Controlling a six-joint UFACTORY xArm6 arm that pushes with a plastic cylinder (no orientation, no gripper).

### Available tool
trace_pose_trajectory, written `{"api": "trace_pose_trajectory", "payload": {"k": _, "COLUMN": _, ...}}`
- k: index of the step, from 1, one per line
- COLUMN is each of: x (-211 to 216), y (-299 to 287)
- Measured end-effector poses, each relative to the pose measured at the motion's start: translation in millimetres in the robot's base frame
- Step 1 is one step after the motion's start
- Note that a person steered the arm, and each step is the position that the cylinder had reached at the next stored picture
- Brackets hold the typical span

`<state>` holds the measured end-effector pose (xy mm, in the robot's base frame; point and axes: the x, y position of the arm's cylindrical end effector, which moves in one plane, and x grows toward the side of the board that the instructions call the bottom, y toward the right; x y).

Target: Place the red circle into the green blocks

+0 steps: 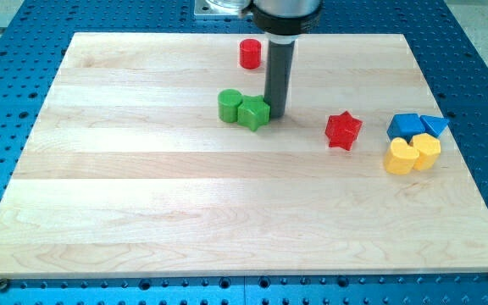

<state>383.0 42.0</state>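
The red circle (pixel 250 53) stands near the view's top, a little left of the rod. Two green blocks sit touching near the board's middle: a green circle (pixel 230 105) on the left and a green star (pixel 253 112) on the right. My tip (pixel 277 114) rests on the board right beside the green star's right edge, touching or nearly touching it. The red circle lies above the green blocks, apart from them and from my tip.
A red star (pixel 343 130) lies to the right of my tip. At the view's right a blue cube (pixel 406 126), a blue triangle (pixel 435 126) and two yellow blocks (pixel 412 154) cluster together. The wooden board (pixel 142 212) sits on a blue perforated table.
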Motion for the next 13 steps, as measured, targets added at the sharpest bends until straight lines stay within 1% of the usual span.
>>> {"api": "trace_pose_trajectory", "payload": {"k": 1, "x": -3, "y": 12}}
{"api": "trace_pose_trajectory", "payload": {"k": 2, "x": -28, "y": 24}}
{"api": "trace_pose_trajectory", "payload": {"k": 3, "x": -50, "y": 0}}
{"api": "trace_pose_trajectory", "payload": {"k": 4, "x": -65, "y": -40}}
{"api": "trace_pose_trajectory", "payload": {"k": 5, "x": -68, "y": -77}}
{"api": "trace_pose_trajectory", "payload": {"k": 6, "x": -56, "y": -80}}
{"api": "trace_pose_trajectory", "payload": {"k": 7, "x": -24, "y": -81}}
{"api": "trace_pose_trajectory", "payload": {"k": 8, "x": -9, "y": -75}}
{"api": "trace_pose_trajectory", "payload": {"k": 10, "x": -8, "y": -74}}
{"api": "trace_pose_trajectory", "payload": {"k": 11, "x": -20, "y": -74}}
{"api": "trace_pose_trajectory", "payload": {"k": 13, "x": -139, "y": -75}}
